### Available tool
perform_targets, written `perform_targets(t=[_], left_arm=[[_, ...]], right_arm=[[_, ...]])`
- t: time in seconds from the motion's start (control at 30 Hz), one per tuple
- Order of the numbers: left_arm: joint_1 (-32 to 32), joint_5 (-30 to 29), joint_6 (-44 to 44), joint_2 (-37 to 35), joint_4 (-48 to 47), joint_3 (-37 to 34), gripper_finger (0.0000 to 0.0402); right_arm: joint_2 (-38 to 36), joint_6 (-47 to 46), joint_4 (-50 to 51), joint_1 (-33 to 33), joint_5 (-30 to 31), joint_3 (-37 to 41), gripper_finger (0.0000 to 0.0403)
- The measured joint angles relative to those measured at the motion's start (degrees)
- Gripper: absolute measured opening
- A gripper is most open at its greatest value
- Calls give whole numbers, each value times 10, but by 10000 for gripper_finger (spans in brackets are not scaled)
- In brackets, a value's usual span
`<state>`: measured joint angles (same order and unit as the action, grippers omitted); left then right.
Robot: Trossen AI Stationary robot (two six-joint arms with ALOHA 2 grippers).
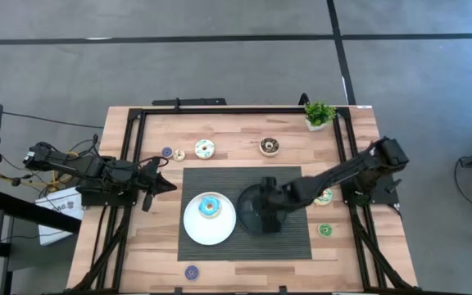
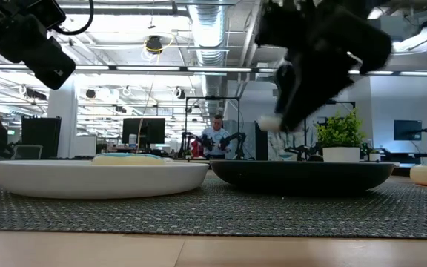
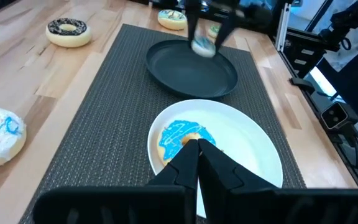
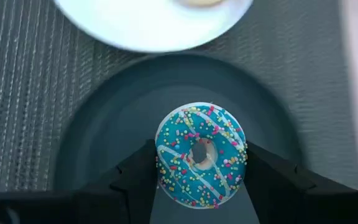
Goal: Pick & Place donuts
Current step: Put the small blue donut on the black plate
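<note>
Right gripper (image 4: 201, 186) hangs above the black plate (image 1: 252, 215), jaws closed on a small teal sprinkled donut (image 4: 201, 154), while left gripper (image 3: 196, 163), jaws closed and empty, waits at the table's left edge near the white plate (image 1: 211, 229).

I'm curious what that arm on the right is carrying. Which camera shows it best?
The right wrist view: a teal sprinkled donut shows near its middle, held in the right gripper over the black plate. The left wrist view shows a blur; the high view hides it.
</note>
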<state>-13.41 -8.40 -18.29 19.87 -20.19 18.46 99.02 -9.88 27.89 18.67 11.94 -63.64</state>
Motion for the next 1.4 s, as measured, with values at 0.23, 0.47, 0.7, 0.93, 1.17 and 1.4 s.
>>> perform_targets(t=[0.23,0.47,0.7,0.93,1.17,1.4], left_arm=[[0,0,15,0,-14,0,0],[0,0,24,0,-34,0,0],[0,1,55,0,-24,0,0],[0,1,56,0,-21,0,0],[0,1,56,0,-20,0,0],[0,1,56,0,-19,0,0]], right_arm=[[73,-55,-79,-1,-3,-25,207],[145,-67,-35,-19,-40,-91,207],[164,-111,25,-35,-44,-145,207],[151,-122,36,-42,-48,-150,207],[156,-133,55,-40,-47,-149,207],[156,-141,53,-41,-47,-148,216]])
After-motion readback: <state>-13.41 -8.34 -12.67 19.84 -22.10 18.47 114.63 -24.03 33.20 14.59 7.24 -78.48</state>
